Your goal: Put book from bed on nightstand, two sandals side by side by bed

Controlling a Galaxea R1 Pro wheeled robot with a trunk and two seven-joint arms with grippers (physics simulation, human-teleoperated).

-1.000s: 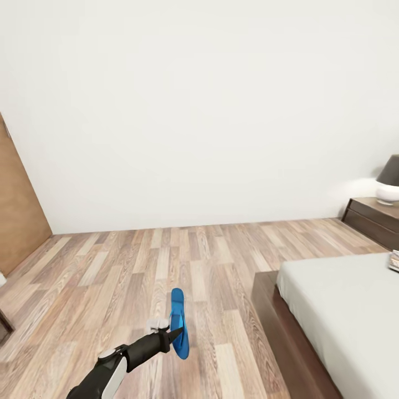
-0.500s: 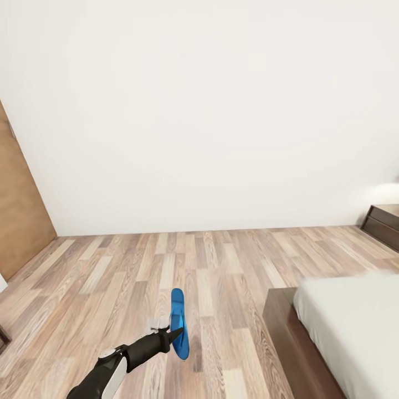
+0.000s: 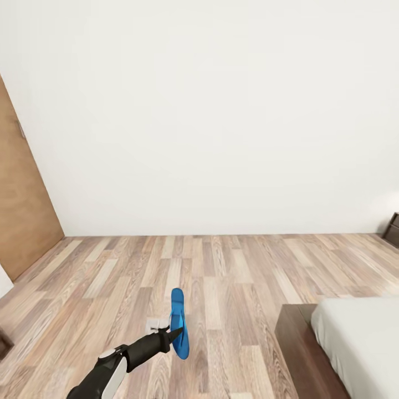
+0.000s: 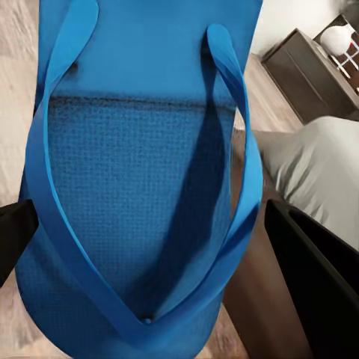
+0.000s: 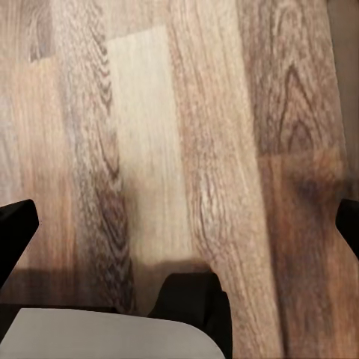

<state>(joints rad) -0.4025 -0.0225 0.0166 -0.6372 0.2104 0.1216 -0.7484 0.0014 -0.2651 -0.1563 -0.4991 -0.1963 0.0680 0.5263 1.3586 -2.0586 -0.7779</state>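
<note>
My left gripper (image 3: 175, 333) is shut on a bright blue sandal (image 3: 178, 318), held on edge above the wood floor to the left of the bed's foot. In the left wrist view the sandal (image 4: 142, 172) lies between the two black fingers (image 4: 314, 277), its blue strap facing the camera. The bed (image 3: 360, 343), a pale mattress on a dark brown frame, sits at the lower right. A dark nightstand (image 3: 394, 229) peeks in at the right edge, and it stands by the wall in the left wrist view (image 4: 303, 75). My right gripper (image 5: 179, 224) is open over bare floor. The book is out of view.
A tan wooden door (image 3: 22, 210) stands at the left wall. A plain white wall (image 3: 210, 122) runs across ahead. Wood-plank floor (image 3: 233, 271) stretches between wall and bed. A white lamp (image 4: 340, 37) stands on the nightstand.
The camera has turned left: bed and nightstand have slid toward the right edge and more of the door shows. My left arm and the sandal hold the same pose.
</note>
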